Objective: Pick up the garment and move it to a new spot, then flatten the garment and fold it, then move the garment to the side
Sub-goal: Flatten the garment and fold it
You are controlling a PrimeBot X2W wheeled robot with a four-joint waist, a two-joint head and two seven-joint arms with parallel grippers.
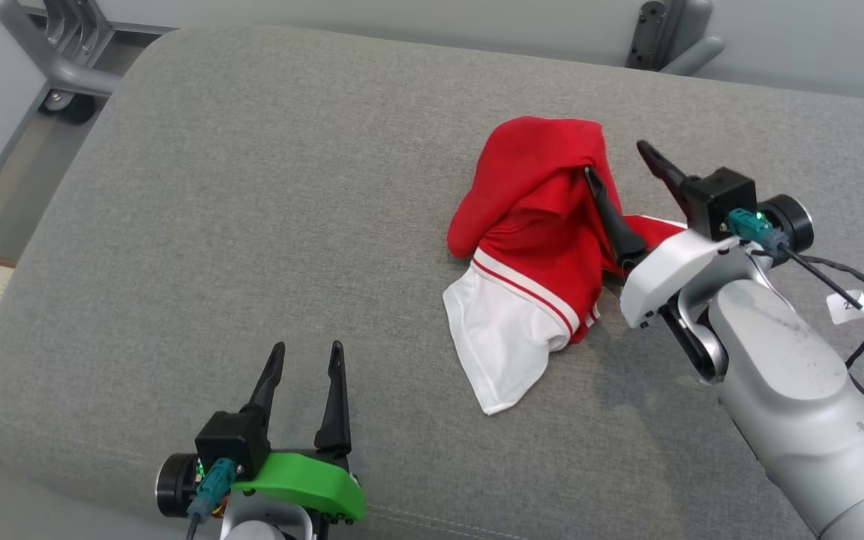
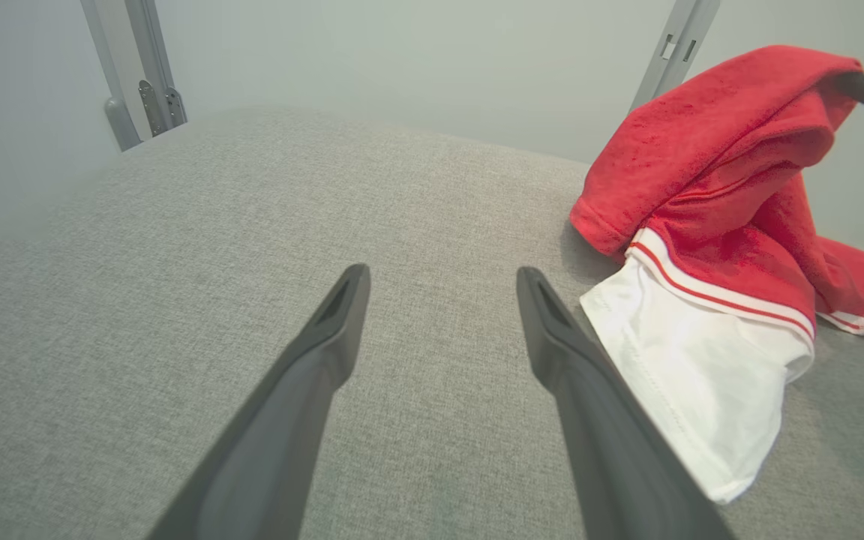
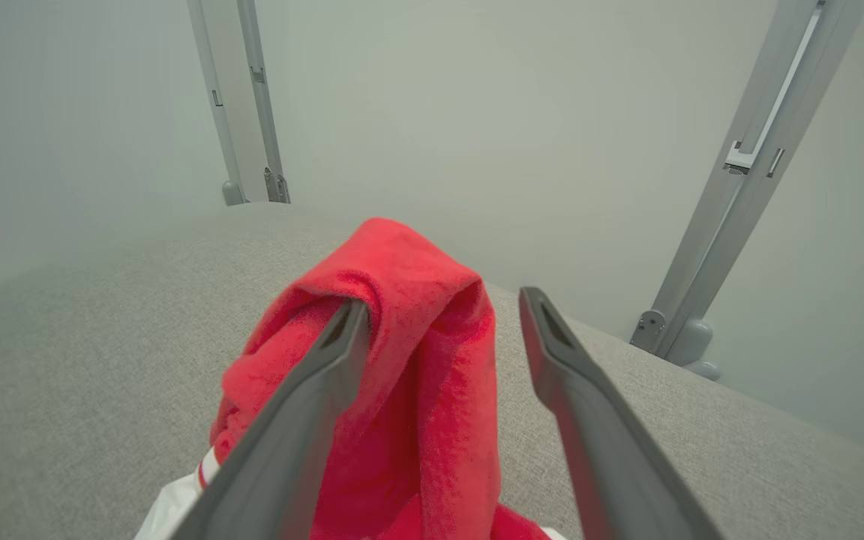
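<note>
R gripper point(image 1: 616, 157) point(image 3: 443, 301) jaws wide, no clamp | red/white garment point(image 1: 529, 225) point(image 2: 717, 150) point(image 3: 402, 270) bunched on grey cushion point(image 1: 252, 187), red fold draped over one R finger | R forearm point(image 1: 792, 375) in from right | L gripper point(image 1: 307, 346) point(image 2: 439, 274) wide, apart from garment.

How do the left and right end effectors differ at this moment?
The left end effector has a green mount; the right end effector has a white one. The left sits over bare grey cushion, apart from the red garment; the right has garment cloth draped over one finger. Both stand open.
</note>
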